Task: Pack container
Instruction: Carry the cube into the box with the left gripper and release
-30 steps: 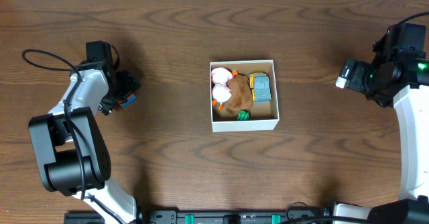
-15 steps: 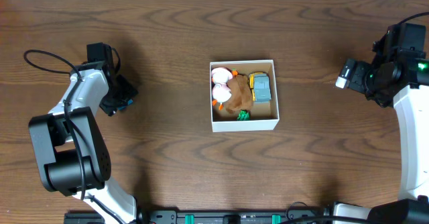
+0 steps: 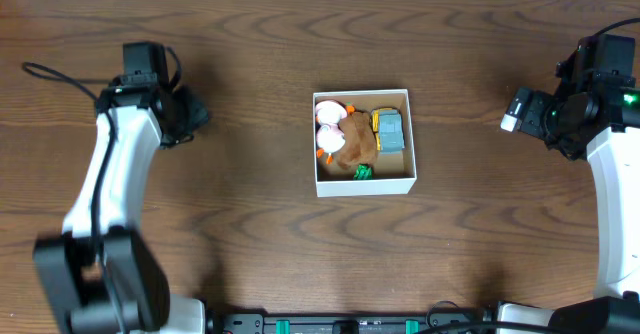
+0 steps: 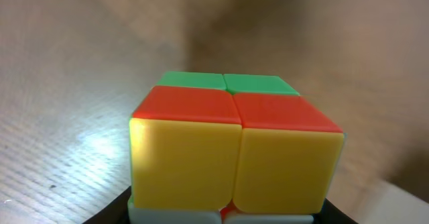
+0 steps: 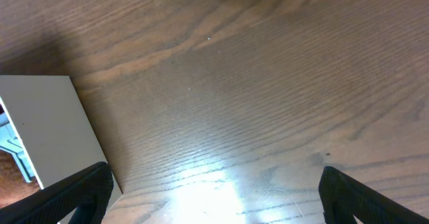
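- The step in hand looked like carrying the puzzle cube (image 4: 234,143) over to the container (image 3: 365,185). The container sat in the middle of the table (image 3: 250,234), well to the right of the left gripper (image 3: 188,122).
- To do it well, the left arm should travel high enough that the cube passes over the container's thin left wall without nudging it.
- The container was crowded. Pink-and-white plush toys (image 3: 328,122) lay along its left side, a brown plush (image 3: 355,142) in its middle and a toy car (image 3: 389,128) by its far right corner. The best drop spot seemed to be the bare tan floor at the container's near right corner.
- The cube should be lowered close to that floor before release, because a drop onto the plush would likely tip or roll it.
- The left gripper appeared pressed onto the cube. The cube filled the wrist view, with its yellow faces toward the camera and red and green on top. The jaws themselves were barely in sight.
- The right gripper (image 5: 214,204) hung well to the right of the container. Its fingers (image 5: 80,190) were spread wide and held nothing. The container's white wall (image 5: 47,123) showed at the left edge of the right wrist view.
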You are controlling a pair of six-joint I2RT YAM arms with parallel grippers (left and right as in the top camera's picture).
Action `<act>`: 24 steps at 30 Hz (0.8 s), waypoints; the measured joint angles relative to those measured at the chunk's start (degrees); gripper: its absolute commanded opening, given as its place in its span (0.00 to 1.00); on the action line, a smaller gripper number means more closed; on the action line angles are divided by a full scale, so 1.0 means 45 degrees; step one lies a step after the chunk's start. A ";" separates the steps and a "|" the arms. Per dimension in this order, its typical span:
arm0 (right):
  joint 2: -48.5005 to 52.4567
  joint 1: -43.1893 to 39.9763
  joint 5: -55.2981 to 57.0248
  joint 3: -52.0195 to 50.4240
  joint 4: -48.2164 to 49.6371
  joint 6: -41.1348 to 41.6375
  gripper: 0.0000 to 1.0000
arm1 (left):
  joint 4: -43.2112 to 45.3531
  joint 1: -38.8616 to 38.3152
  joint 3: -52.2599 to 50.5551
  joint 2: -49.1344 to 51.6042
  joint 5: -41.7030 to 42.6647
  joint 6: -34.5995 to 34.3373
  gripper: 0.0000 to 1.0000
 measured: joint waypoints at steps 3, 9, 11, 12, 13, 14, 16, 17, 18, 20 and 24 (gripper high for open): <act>0.0000 0.0000 0.0000 0.0000 0.0000 0.0000 0.99 | 0.0000 -0.1161 0.0131 -0.1719 -0.0005 0.0015 0.31; 0.0000 0.0000 0.0000 0.0000 0.0000 0.0000 0.99 | -0.0005 -0.4444 0.0146 -0.3555 0.0034 0.0515 0.31; 0.0000 0.0000 0.0000 0.0000 -0.0010 0.0000 0.99 | -0.0005 -0.5741 0.0146 -0.3667 -0.0010 0.0889 0.31; 0.0000 0.0000 0.0000 0.0000 -0.0015 0.0000 0.99 | 0.0000 -0.6382 0.0146 -0.3643 -0.0078 0.1117 0.31; 0.0000 0.0000 0.0000 0.0000 -0.0024 0.0000 0.99 | -0.0010 -0.7023 0.0146 -0.3560 -0.0155 0.1365 0.31; 0.0000 0.0000 0.0000 0.0000 -0.0029 0.0000 0.99 | -0.0005 -0.7533 0.0146 -0.3468 -0.0262 0.1564 0.31; 0.0000 0.0000 0.0000 0.0000 -0.0044 0.0000 0.99 | 0.0063 -0.8646 0.0146 -0.3099 -0.0437 0.2137 0.31; 0.0000 0.0000 0.0000 0.0000 -0.0044 0.0000 0.99 | 0.0126 -0.8956 0.0146 -0.2914 -0.0466 0.2365 0.31; 0.0000 0.0000 0.0000 0.0000 -0.0044 0.0000 0.99 | 0.0219 -0.9306 0.0146 -0.2642 -0.0554 0.2642 0.31; 0.0000 0.0000 0.0000 0.0000 -0.0049 0.0000 0.99 | 0.0544 -0.9923 0.0151 -0.1933 -0.0680 0.3143 0.31; 0.0000 0.0000 0.0000 -0.0005 -0.0049 0.0000 0.99 | 0.1248 -1.0724 0.0146 -0.0432 -0.0733 0.3745 0.31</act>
